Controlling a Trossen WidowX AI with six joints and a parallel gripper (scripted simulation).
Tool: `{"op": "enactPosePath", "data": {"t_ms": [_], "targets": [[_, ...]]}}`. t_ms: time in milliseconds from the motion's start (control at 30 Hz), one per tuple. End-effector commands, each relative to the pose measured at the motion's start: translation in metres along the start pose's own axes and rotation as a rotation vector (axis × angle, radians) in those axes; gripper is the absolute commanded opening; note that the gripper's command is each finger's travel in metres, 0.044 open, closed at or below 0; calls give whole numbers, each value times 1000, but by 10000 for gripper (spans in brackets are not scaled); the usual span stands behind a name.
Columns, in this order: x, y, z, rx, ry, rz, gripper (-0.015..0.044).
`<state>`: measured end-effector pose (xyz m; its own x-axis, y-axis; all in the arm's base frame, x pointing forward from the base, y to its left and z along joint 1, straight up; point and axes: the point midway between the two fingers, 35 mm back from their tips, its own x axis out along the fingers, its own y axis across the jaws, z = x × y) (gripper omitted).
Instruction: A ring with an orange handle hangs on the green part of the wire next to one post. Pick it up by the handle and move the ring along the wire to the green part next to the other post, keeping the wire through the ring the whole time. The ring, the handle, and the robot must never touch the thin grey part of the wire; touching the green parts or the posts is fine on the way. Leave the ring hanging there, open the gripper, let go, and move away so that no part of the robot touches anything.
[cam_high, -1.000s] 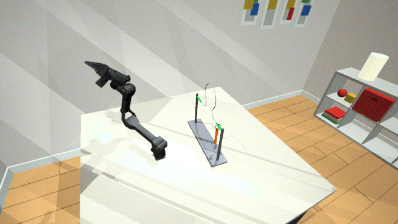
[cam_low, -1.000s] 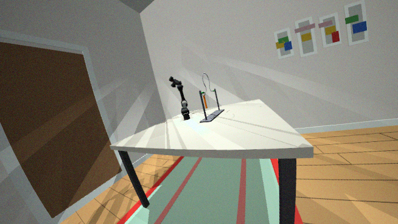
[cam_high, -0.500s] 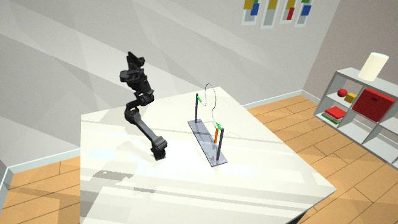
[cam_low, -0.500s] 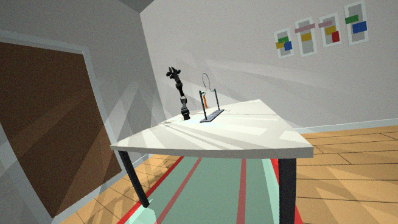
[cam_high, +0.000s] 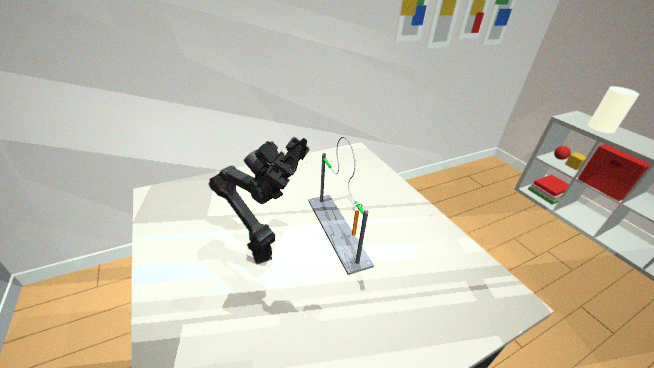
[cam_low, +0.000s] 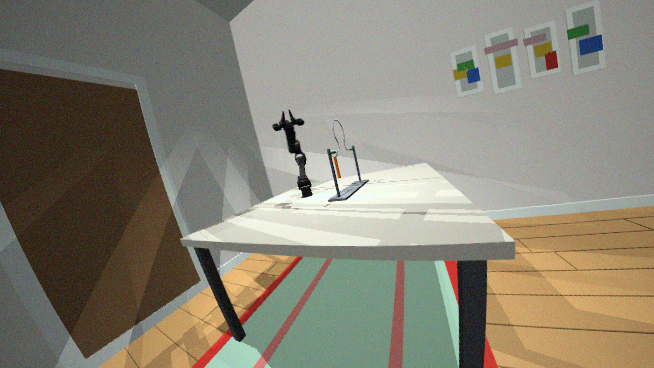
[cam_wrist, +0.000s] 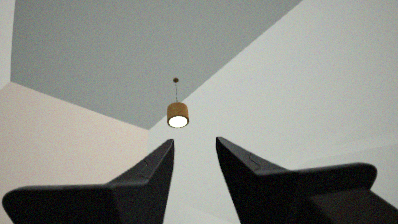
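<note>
The ring (cam_high: 357, 211) hangs around the green part of the wire beside the near post (cam_high: 361, 237) (cam_low: 333, 175). Its orange handle (cam_high: 355, 223) (cam_low: 337, 167) points down, above the base plate (cam_high: 332, 225). The thin grey wire (cam_high: 354, 160) rises in a tall loop and runs to the other green part (cam_high: 327, 162) at the far post (cam_high: 322, 181) (cam_low: 356, 164). My gripper (cam_high: 303, 142) (cam_low: 286, 112) (cam_wrist: 195, 143) is partly open and empty. It is raised high, to the left of the wire in the top and exterior views and well away from the handle, with its fingers pointing upward.
The table (cam_high: 425, 300) (cam_low: 325, 225) carries the arm and the wire stand. The arm's base (cam_high: 261, 250) (cam_low: 305, 190) stands left of the stand's base plate. The wrist view shows only walls, ceiling and a hanging lamp (cam_wrist: 177, 111) beyond the fingers.
</note>
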<state>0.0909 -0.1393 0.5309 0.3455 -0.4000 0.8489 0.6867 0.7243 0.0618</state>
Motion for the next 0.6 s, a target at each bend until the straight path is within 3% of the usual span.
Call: {"op": "enactPosePath", "data": {"t_ms": [0, 267, 567], "targets": [[-15, -5, -65, -61, 188, 56, 160], [-76, -6, -187, -96, 541, 216, 160], [-185, 9, -278, -19, 871, 434, 160]]}}
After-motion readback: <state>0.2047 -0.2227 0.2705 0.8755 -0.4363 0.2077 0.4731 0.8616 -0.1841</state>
